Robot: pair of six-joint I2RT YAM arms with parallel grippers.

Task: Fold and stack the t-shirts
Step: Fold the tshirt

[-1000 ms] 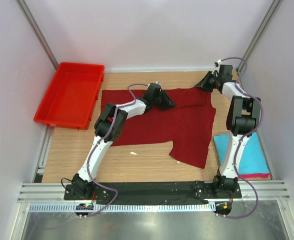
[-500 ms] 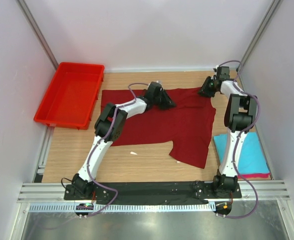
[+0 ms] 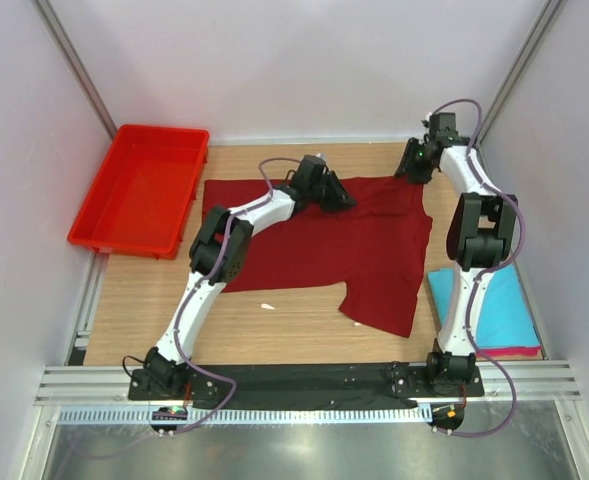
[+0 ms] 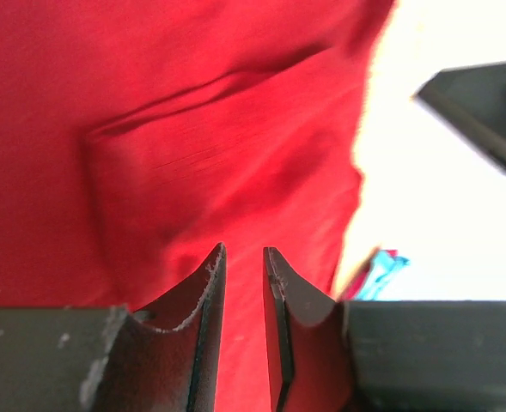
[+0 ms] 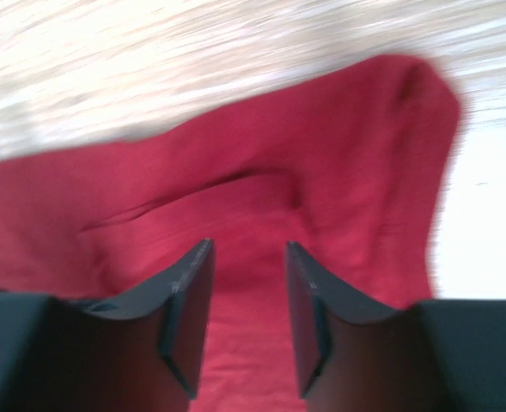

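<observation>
**Bright red rigid plastic tray** [image 3: 139,195]: far-left corner of the wooden table [image 3: 274,330], well to the left of the left pincer. Same place as a second ago.

**Dark maroon red cloth t-shirt** [image 3: 314,250]: spread open and unfolded. Under and nearward of both pincers, far hem running from one to the other. One lobe reaching nearward on the right side. Far-right corner lying flatter and squarer than a second ago, no longer bunched beneath the right pincer.

**Left pincer** [image 3: 336,197]: low over the far hem, about mid-width of the shirt. Fingers drawn to a narrow slit with no cloth between them. A shallow crease in the red fabric just ahead of the tips. Nudged slightly farther away since a second ago, otherwise much the same.

**Right pincer** [image 5: 248,246]: above the shirt's far-right corner. Fingers moderately wide, holding nothing. Cloth below and ahead of the tips, a soft ridge running across it. Risen and drawn back over the last second, after dipping onto that corner half a second ago. Wrist view blurred.

**Turquoise blue folded cloth t-shirt** [image 3: 504,305]: flat rectangle well nearward of the right pincer, beside that arm's base, partly hidden by the arm.

**Pink folded cloth t-shirt** [image 3: 519,351]: only a thin edge showing under the turquoise one.

**Judgement:** corner released and smoothing of the far edge probably finished. Two shirts apparently stacked, maroon one not yet folded. Fresh grips at the hem likely needed for the first fold. Risk of pinching only the top layer or dragging the cloth out of square.
</observation>
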